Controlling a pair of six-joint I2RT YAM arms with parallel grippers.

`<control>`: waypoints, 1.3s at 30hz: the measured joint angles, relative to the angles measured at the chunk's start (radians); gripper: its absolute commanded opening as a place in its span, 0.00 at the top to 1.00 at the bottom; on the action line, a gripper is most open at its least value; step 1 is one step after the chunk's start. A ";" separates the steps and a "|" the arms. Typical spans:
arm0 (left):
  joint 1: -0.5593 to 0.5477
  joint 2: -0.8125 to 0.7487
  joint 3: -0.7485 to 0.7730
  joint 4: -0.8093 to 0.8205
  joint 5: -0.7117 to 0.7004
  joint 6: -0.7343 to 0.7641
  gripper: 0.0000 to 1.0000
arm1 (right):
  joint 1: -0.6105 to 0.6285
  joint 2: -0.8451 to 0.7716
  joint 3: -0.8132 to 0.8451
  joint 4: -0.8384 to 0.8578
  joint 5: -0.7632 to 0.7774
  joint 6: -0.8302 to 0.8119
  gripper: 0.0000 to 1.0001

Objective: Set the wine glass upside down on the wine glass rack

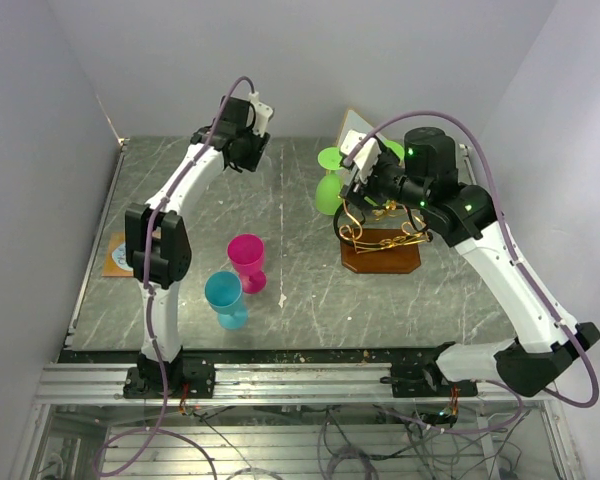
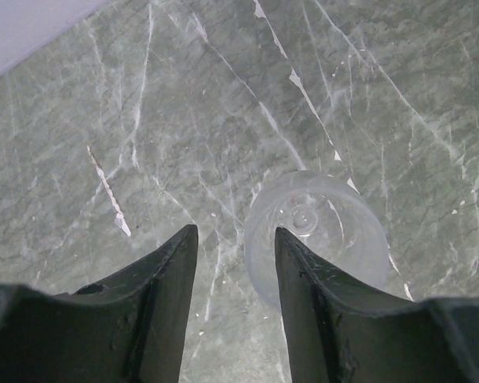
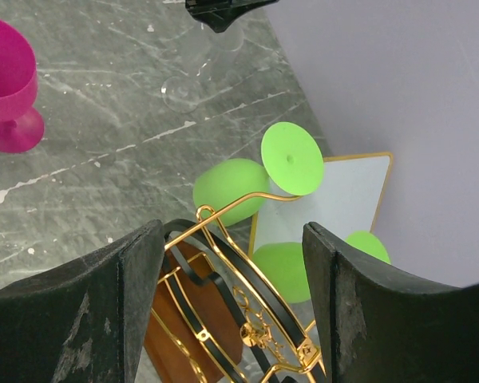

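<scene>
A clear wine glass stands upright on the marble table at the back. My left gripper hangs over it, open but narrow. The glass's near wall sits just inside the right finger, and the rest of the bowl lies to that finger's right. In the right wrist view the same glass stands below the left gripper's tip. The gold wire wine glass rack on its brown base carries an upside-down green glass. My right gripper is open above the rack, holding nothing.
A pink glass and a blue glass stand upright in front of the left arm. A white gold-edged panel leans against the back wall behind the rack. A second green glass hangs at the rack's far side. A small card lies at the left edge.
</scene>
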 measured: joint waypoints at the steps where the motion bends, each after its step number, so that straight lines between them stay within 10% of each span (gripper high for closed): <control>1: 0.000 0.006 0.006 -0.001 -0.001 0.003 0.52 | 0.000 -0.003 -0.004 0.002 -0.001 0.000 0.30; 10: 0.000 0.028 0.051 -0.022 0.002 0.005 0.93 | -0.022 -0.024 -0.030 0.006 -0.010 0.000 0.30; 19: 0.000 -0.009 0.070 -0.067 0.005 0.040 0.93 | -0.096 -0.056 -0.037 0.038 -0.051 0.035 0.27; 39: 0.000 -0.663 -0.079 0.061 0.154 -0.055 0.93 | -0.317 -0.025 -0.009 0.174 -0.309 0.331 0.20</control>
